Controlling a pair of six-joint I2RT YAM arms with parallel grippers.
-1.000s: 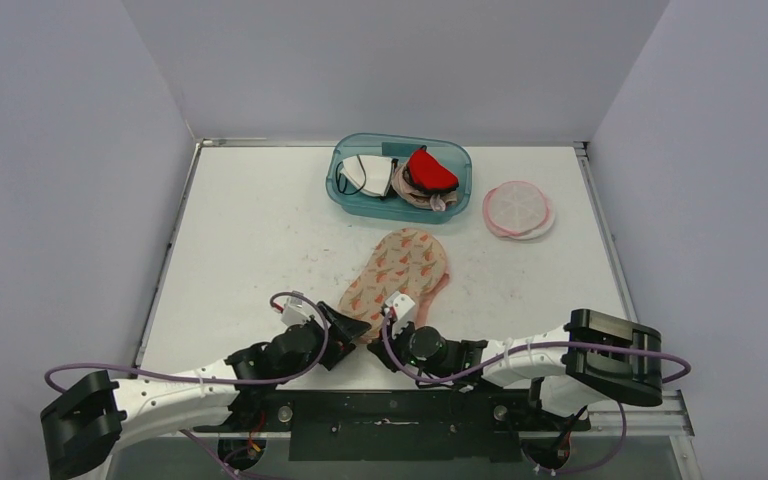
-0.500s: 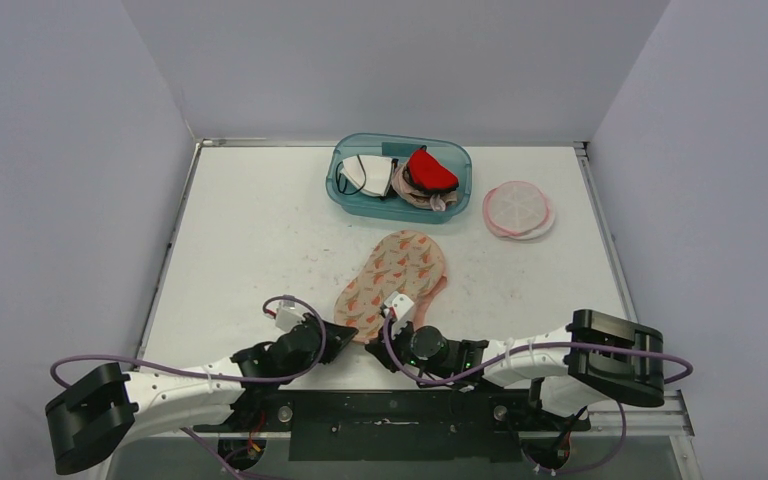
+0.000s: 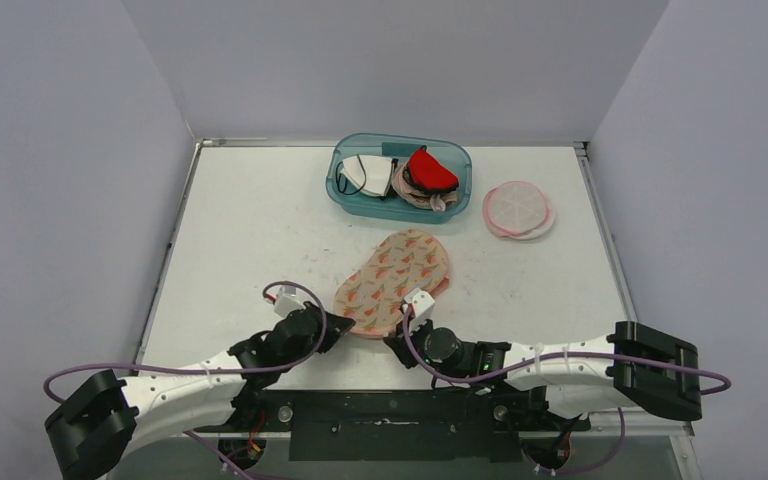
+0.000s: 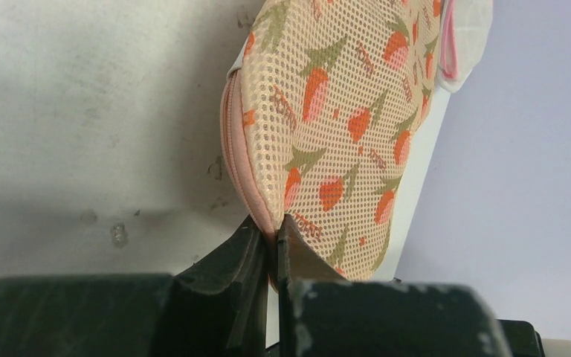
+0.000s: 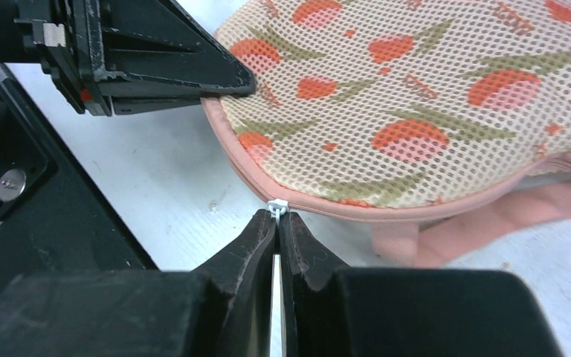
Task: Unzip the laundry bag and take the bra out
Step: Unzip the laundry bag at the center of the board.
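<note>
Nearest the arm bases, both tools are seen low over the white counter (image 3: 230,240), meeting at the near end of a laundry bag (image 3: 400,275).

The left tool (image 4: 275,234) is clenched on the bag's near-left rim, with the pink seam pinched between its dark fingertips. Just to its right, the right tool (image 5: 276,217) is clamped shut on a small white zipper pull (image 5: 277,205) that sits on the pink zip band along the bag's near edge.

The laundry bag is an oval pouch of peach mesh printed with orange-red strawberries and green leaves. It is laid flat near the middle of the counter, with its long axis running diagonally: the narrower end points near-left towards the tools and the rounder end points far-right. A strip of pink fabric (image 5: 446,230) is seen sticking out from under the bag's right side; whether it belongs to the bag or to the garment inside cannot be told from this close view.

Farther back, well apart from the bag, a teal bin (image 3: 334,188) is placed, filled with white, red and beige garments. To its right a round pink-rimmed disc (image 3: 518,208) is laid flat.
</note>
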